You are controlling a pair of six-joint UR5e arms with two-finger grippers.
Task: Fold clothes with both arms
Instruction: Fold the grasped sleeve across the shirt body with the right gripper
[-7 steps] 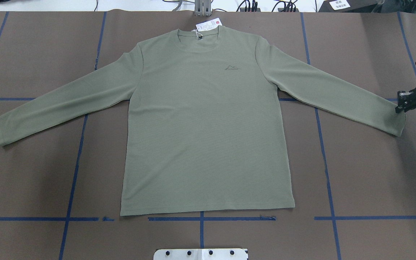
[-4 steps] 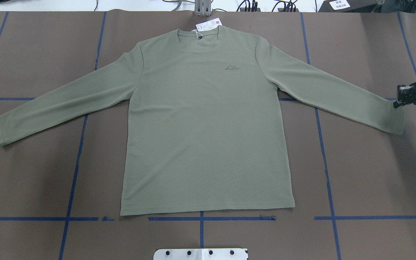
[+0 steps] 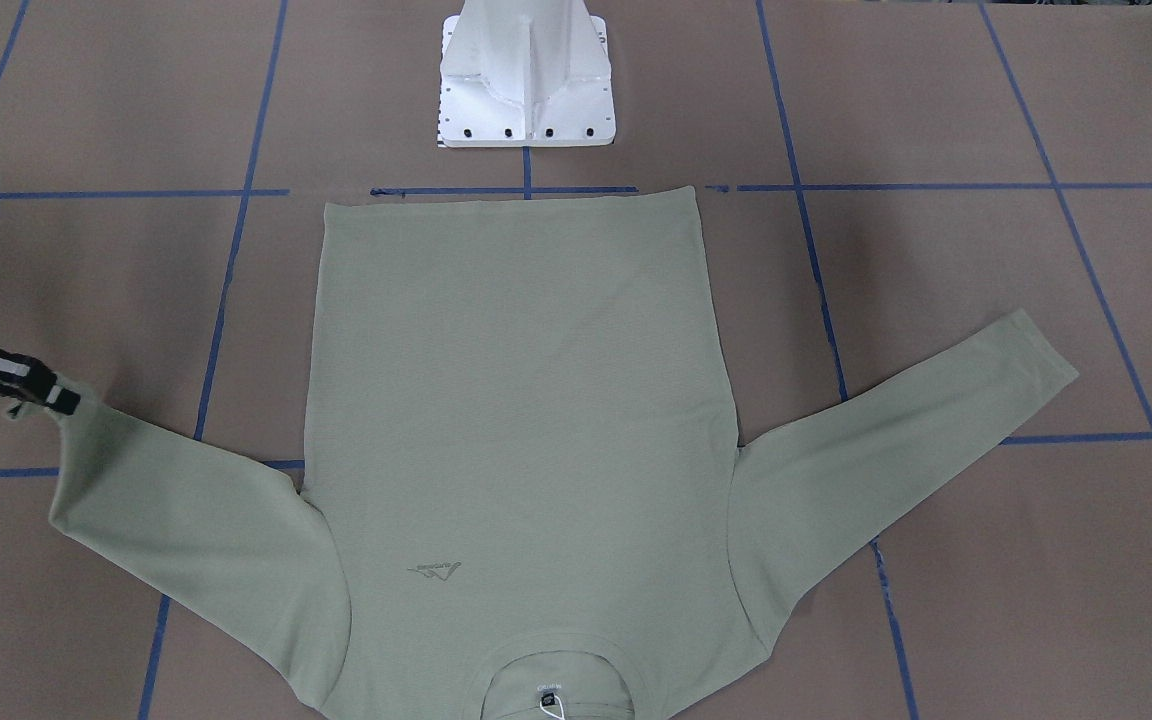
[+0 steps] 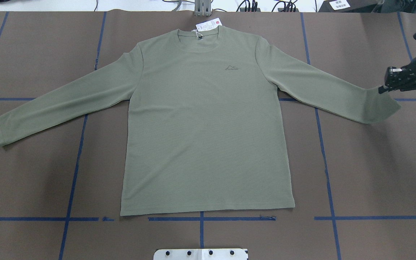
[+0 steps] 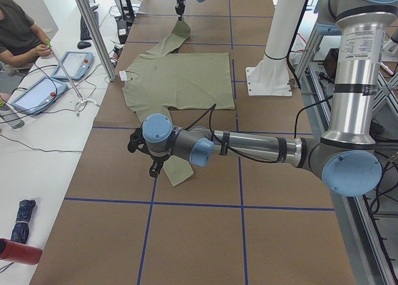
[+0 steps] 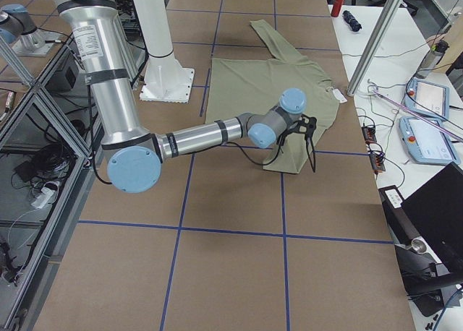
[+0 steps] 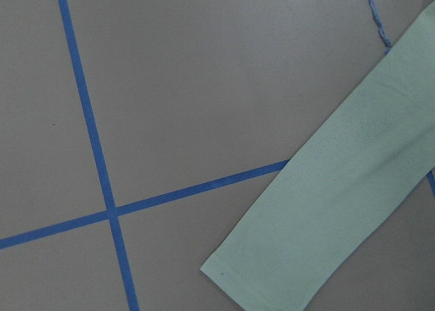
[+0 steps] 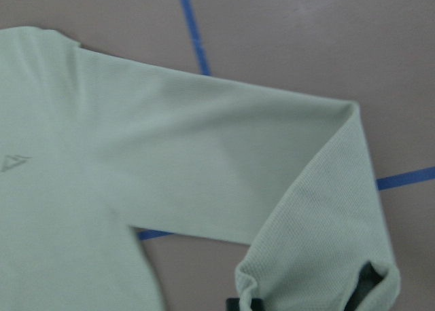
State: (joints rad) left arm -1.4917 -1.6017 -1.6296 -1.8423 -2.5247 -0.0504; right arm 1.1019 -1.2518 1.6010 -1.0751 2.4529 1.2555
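The right fingers [image 4: 382, 89] pinch one sleeve end [image 4: 385, 106] up off the bench [image 4: 31, 173] so the shirt [image 4: 208, 126] can fold; the left fingers [image 5: 154, 168] are open.

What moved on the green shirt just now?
The right hand, gripping the cuff, lifted it off the table and carried it a little toward the middle of the shirt. The other sleeve and the chest stayed flat.
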